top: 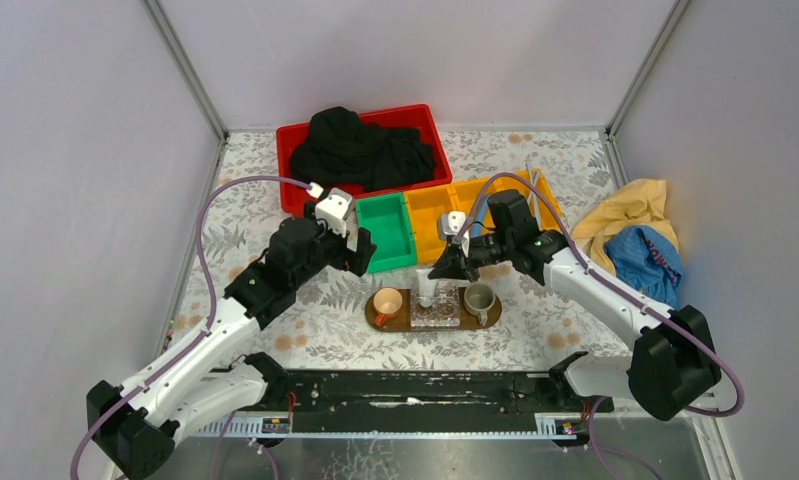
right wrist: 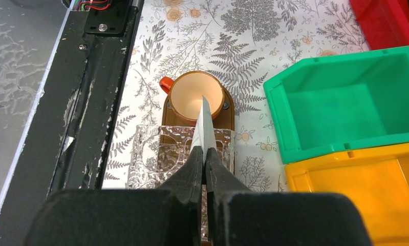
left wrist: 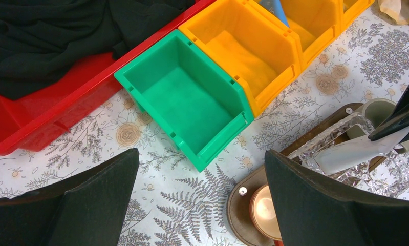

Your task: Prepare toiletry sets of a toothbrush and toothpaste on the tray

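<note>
Right wrist view: the right pincer (right wrist: 203, 154) is clamped on the silvery-white toothpaste (right wrist: 202, 120), holding it over a clear ribbed box (right wrist: 151, 154) on the tray (right wrist: 230, 115), tube tip pointing toward an orange cup (right wrist: 192, 95). Beyond, the left pincer (left wrist: 200, 152) hangs with fingers wide apart above the tabletop (left wrist: 181, 200), just before the green bin (left wrist: 192, 97). Farther back sit yellow bins (left wrist: 243, 46) and a red bin (left wrist: 48, 113).

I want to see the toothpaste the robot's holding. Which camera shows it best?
Left wrist: the silvery toothpaste tube shows its broad flat side. Right wrist sees only its thin edge, pinched in the right gripper. Top view: a tiny pale sliver.
</note>
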